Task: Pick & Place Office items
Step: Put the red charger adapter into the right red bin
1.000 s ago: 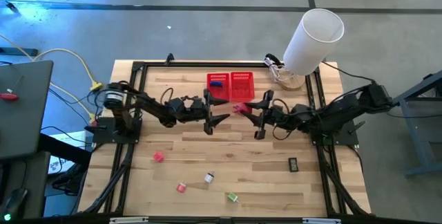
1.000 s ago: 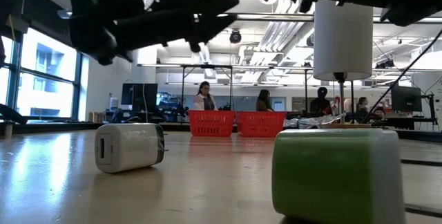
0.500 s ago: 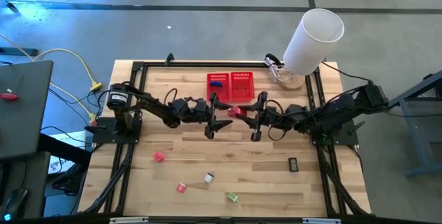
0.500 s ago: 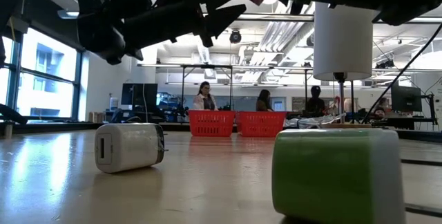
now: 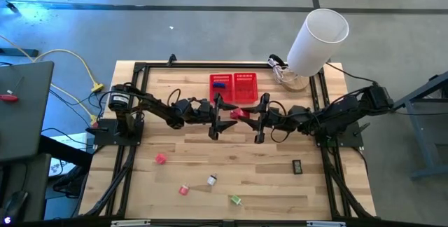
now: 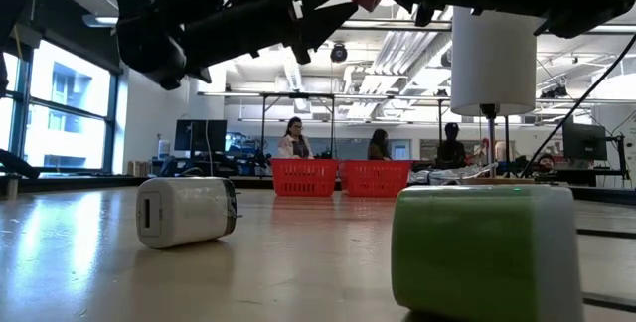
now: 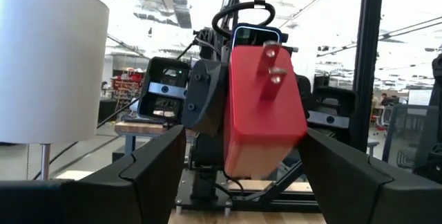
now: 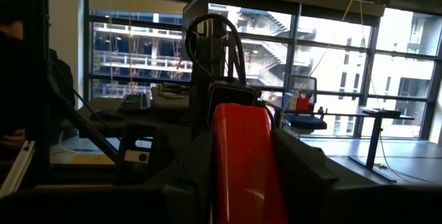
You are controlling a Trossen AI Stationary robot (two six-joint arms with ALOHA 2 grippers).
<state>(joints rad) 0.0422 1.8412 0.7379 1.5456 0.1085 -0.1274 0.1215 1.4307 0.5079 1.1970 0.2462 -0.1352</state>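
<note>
- Done so far, by how things lie: a small blue item (image 5: pixel 220 85) rests inside the left of the two red mesh baskets (image 5: pixel 234 87) at the far edge of the wooden table (image 5: pixel 273 185); the right basket looks empty from above.
- In hand now: a red plastic block with two metal prongs (image 7: pixel 263 106) — a plug-type adapter — is raised above the table just in front of the baskets, between the two arms.
- The right gripper (image 5: pixel 259 118) is clamped on this red block; its own wrist view shows the block (image 8: pixel 242 162) pinched between its dark fingers.
- The left gripper (image 5: pixel 215 117) faces it with fingers spread wide on either side of the block, not touching — this reads as a hand-over about to happen, though that is a judgement.
- Left to do: the pink item (image 5: pixel 160 159), the red-and-white item (image 5: pixel 185 190), the whitish adapter (image 5: pixel 211 180), the green-and-white item (image 5: pixel 234 200) and the black rectangle (image 5: pixel 297 165) all lie loose on the near half of the table, well apart from the baskets.
- Roughly one item placed, one in transit, five untouched.
- A tall white cylinder (image 5: pixel 318 41) stands at the far right corner, no part of the job.
</note>
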